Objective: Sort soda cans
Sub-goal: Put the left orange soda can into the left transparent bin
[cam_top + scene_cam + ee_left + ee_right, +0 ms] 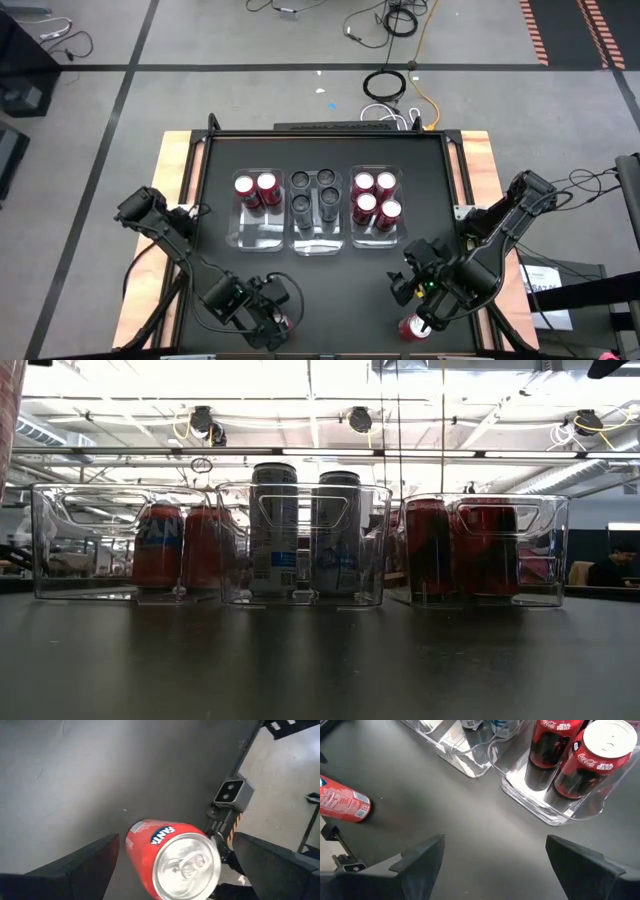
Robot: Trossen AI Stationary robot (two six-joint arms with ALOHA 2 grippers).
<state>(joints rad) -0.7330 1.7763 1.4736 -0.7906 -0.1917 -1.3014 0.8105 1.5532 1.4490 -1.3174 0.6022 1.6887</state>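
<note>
The left gripper (170, 865), fingers apart, is hovering above a red can (172, 860) at the desk's (320, 290) near edge. The right gripper (490, 857) is hovering with fingers apart near the right bin (555, 815).

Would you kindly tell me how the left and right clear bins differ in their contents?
The left bin holds two red cans; the right bin holds four red cans. The left bin's cans stand at its far end, its near half bare; the right bin's cans fill most of it. Both bins are clear, and their cans stand upright.
</note>
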